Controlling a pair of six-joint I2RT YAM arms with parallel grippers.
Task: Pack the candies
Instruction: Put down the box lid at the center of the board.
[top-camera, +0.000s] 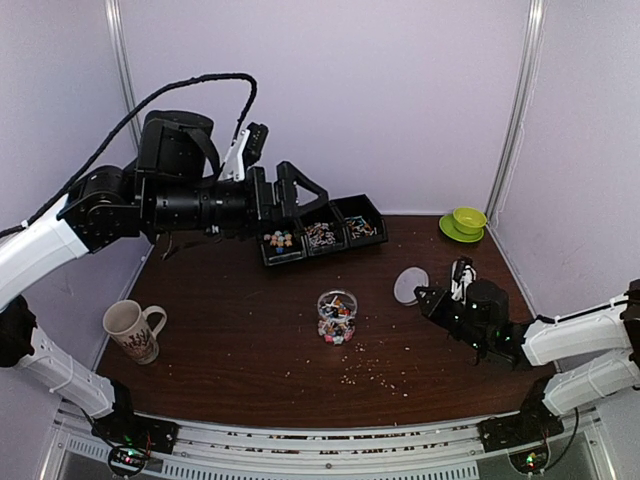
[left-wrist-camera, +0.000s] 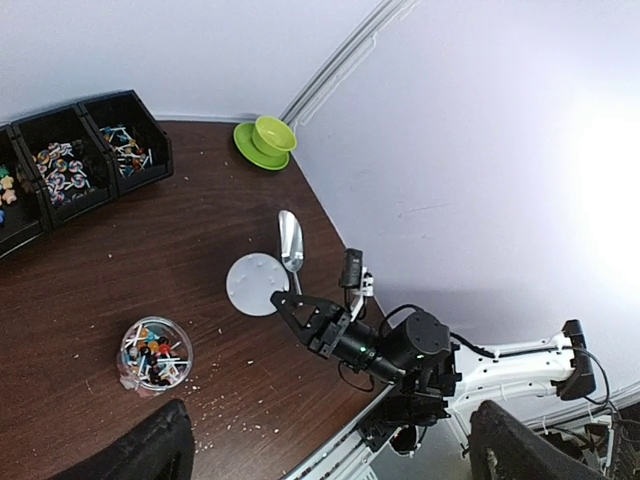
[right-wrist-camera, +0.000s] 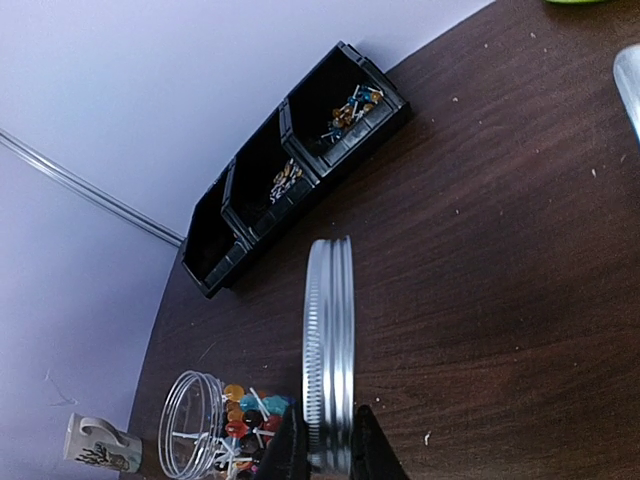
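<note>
Silver lid (right-wrist-camera: 329, 330), edge-on, clenched in right tool (right-wrist-camera: 327, 452) cut off below; left tool (top-camera: 283, 205) released.

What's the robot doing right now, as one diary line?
left claw: open, raised near bins | right claw: shut on lid, held on edge | jar: uncapped, candies inside

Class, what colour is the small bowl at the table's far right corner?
The bowl is lime green, clearest in the left wrist view.
</note>
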